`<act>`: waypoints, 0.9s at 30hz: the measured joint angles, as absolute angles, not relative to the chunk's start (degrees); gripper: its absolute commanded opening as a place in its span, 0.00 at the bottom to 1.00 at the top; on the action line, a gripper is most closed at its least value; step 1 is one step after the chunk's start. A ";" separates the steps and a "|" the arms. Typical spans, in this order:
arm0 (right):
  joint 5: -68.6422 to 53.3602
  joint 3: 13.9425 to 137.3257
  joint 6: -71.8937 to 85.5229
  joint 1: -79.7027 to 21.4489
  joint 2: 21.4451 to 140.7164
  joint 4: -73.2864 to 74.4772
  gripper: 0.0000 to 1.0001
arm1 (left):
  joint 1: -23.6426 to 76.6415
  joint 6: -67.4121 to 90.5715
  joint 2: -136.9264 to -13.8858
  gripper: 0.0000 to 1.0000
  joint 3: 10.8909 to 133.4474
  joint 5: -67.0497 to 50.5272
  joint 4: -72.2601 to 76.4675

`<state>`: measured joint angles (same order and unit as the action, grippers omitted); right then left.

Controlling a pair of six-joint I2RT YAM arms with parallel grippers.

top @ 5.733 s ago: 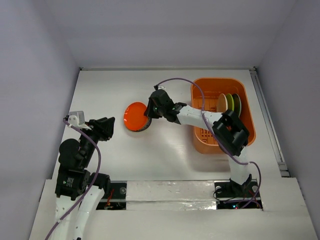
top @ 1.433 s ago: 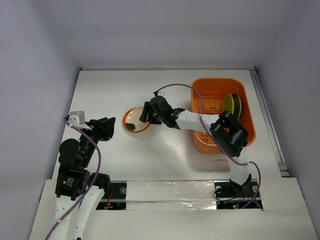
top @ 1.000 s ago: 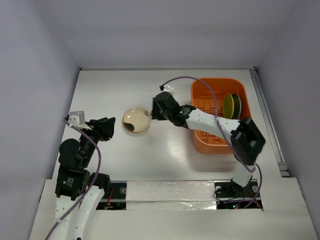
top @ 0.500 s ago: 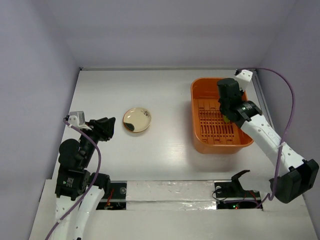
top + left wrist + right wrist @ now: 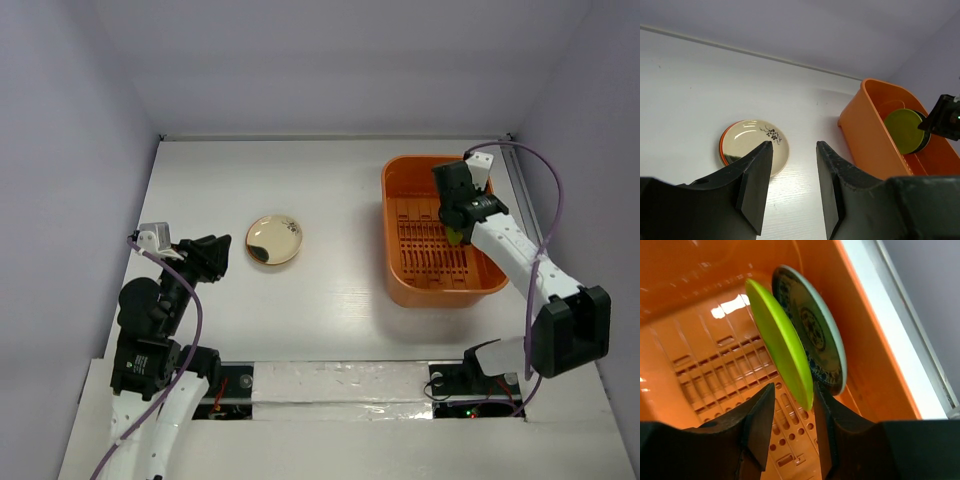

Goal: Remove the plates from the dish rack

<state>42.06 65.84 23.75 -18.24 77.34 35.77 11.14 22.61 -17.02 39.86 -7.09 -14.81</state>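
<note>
Plates in rack [image 5: 400, 180]: green plate [image 5: 777, 335] + blue-patterned plate [image 5: 815, 335] on edge by right wall. R gripper [image 5: 794, 390] jaws apart astride green rim, not clamped. L gripper [image 5: 792, 150] jaws apart, empty. Cream plate [image 5: 752, 150] atop orange plate [image 5: 721, 150] on table [image 5: 350, 290].

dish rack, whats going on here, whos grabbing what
The right end effector is down inside the orange dish rack, jaws either side of the lower rim of the yellow-green plate, not visibly clamped. A blue-patterned plate stands on edge right behind it. Out on the table, a cream plate lies on an orange plate. The left end effector hangs open above the table, holding nothing.
</note>
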 measured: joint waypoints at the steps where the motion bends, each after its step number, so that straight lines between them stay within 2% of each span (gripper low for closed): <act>1: 41.54 65.87 23.64 -17.80 78.54 35.59 0.41 | 11.14 22.61 -17.04 0.37 39.86 -7.09 -14.81; 10: 41.15 66.70 21.96 -15.75 85.56 35.38 0.36 | 11.14 22.61 -17.04 0.37 39.86 -7.09 -14.81; 15: 41.50 67.81 20.82 -15.75 86.96 35.40 0.17 | 11.14 22.61 -17.04 0.37 39.86 -7.09 -14.81; 22: 43.72 69.71 18.70 -16.32 87.29 36.05 0.09 | 11.14 22.61 -17.04 0.37 39.86 -7.09 -14.81; 27: 44.34 72.31 17.72 -19.20 83.13 38.17 0.02 | 11.14 22.61 -17.04 0.37 39.86 -7.09 -14.81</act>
